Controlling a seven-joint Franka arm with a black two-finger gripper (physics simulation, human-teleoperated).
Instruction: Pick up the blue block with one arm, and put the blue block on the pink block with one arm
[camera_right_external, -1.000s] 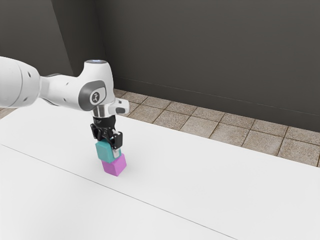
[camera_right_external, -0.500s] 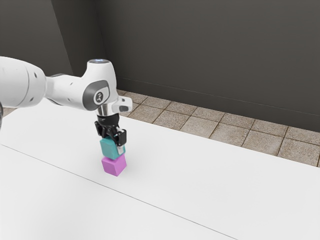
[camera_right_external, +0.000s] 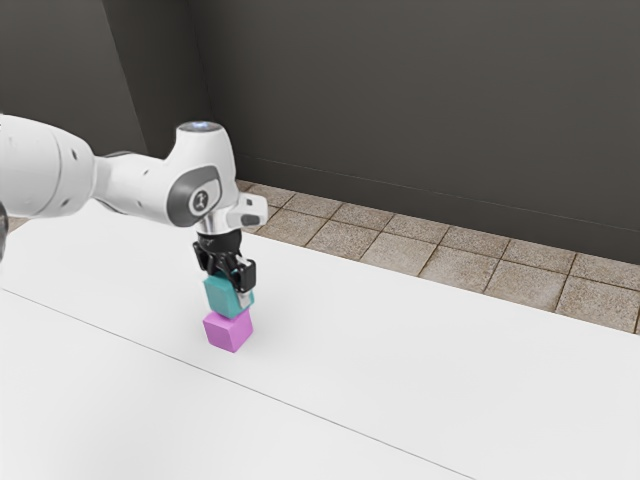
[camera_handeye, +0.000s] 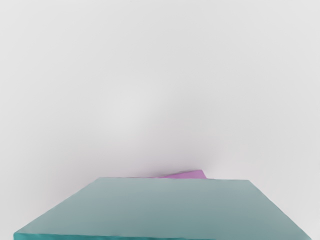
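Observation:
The blue block (camera_right_external: 224, 296), teal in colour, is held just above the pink block (camera_right_external: 228, 331) on the white table (camera_right_external: 420, 360). My gripper (camera_right_external: 228, 283) comes straight down over it, and its black fingers clasp the blue block from two sides. In the wrist view the blue block (camera_handeye: 165, 210) looms just under the hand, with a sliver of the pink block (camera_handeye: 187, 174) peeking out beyond it.
The white table stretches wide toward the exterior view's right and front, with a thin seam line (camera_right_external: 330, 425) crossing it. Behind lies a tiled floor (camera_right_external: 470, 255) and a dark wall.
My hand has carried the blue block toward the exterior view's right, from off-centre to squarely above the pink block, and raised it slightly.

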